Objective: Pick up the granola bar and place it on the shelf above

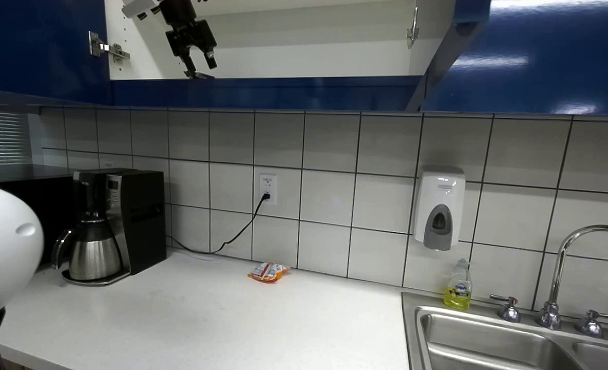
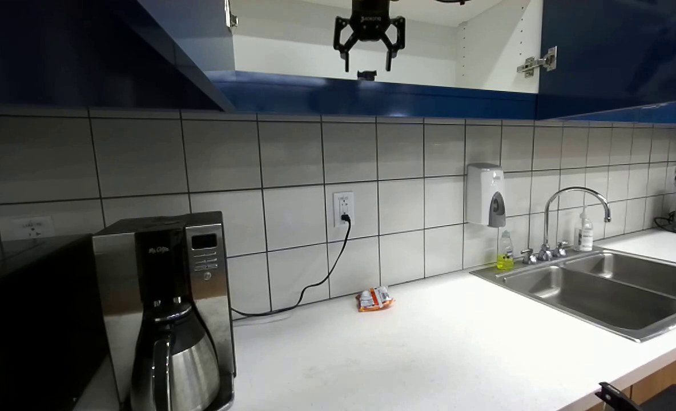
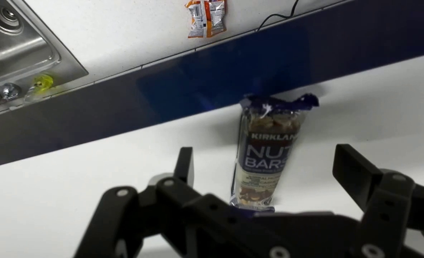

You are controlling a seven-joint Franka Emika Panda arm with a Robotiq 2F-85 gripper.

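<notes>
The granola bar (image 3: 265, 157), a dark blue-ended wrapped nut bar, lies on the white shelf (image 3: 90, 193) inside the open wall cupboard, near the shelf's blue front edge. In both exterior views it shows as a small dark strip (image 1: 198, 75) just over the blue edge (image 2: 366, 75). My gripper (image 3: 264, 154) is open above the bar. The bar appears between the fingers in the wrist view, with a gap on each side. In both exterior views the open fingers (image 1: 202, 70) point down into the cupboard (image 2: 367, 68). The bar's near end is partly hidden by the gripper.
A blue front rail (image 1: 283, 92) runs along the cupboard's bottom, with open doors (image 2: 618, 51) at its sides. Below are an orange packet (image 1: 268, 272) on the white countertop (image 2: 401, 354), a coffee maker (image 2: 167, 308), a soap dispenser (image 1: 440, 208) and a sink (image 1: 489, 329).
</notes>
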